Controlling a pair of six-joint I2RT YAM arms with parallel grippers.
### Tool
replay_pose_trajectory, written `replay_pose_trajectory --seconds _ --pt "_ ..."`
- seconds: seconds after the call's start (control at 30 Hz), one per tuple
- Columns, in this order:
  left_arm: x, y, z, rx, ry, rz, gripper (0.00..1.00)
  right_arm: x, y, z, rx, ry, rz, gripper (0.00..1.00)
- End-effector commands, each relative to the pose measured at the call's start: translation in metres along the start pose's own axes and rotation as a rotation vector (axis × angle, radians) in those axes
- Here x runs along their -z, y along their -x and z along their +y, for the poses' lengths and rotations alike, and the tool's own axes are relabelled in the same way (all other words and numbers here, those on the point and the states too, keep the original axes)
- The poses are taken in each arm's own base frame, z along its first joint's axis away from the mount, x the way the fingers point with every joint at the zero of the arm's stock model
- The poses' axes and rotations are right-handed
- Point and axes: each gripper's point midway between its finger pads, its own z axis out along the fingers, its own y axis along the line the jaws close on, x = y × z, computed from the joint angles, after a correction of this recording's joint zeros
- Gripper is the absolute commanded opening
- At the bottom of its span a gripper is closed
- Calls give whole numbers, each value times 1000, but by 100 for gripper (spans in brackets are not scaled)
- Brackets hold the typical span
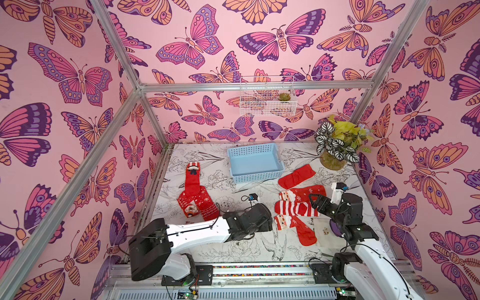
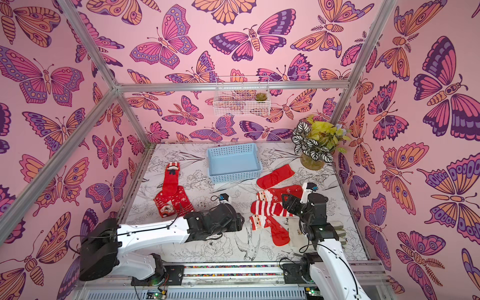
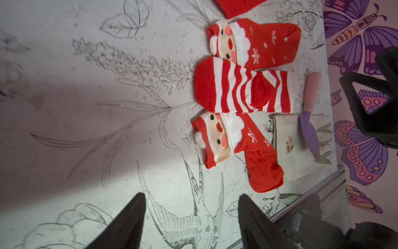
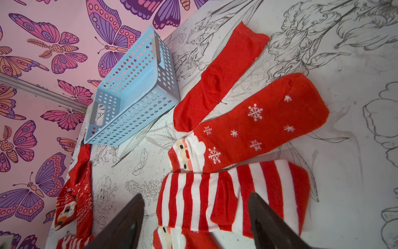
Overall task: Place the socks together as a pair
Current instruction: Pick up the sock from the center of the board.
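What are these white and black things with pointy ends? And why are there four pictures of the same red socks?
Those are two robot arms. Each ends in a gripper: two fingers that pinch like tongs. Two pictures come from a camera high above, looking down on the whole table. The other two come from small cameras on the arms' wrists, so you see the dark fingers of the left gripper and the right gripper up close. On the table, all red and Christmassy, lie a striped sock between two Santa socks, a plain red sock, and another bunch of socks near the left arm. There is also a blue basket and a plant. Both grippers are open and hold nothing; the right one hovers by the striped sock.
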Motion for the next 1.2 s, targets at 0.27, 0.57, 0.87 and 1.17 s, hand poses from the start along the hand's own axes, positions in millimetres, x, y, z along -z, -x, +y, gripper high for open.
replay_pose_trajectory --seconds 0.27,0.57,0.87,1.17 --pt "-56 -29 -31 128 -24 121 52 3 3 -8 9 -39 -47 78" --pt "-78 -35 -30 152 -8 125 43 2 2 -10 2 -45 -47 78" --pt "-89 -34 -16 186 41 104 32 3 2 -10 -3 -46 -49 78" --pt "-96 -30 -9 193 64 92 29 3 2 -9 -3 -39 -48 78"
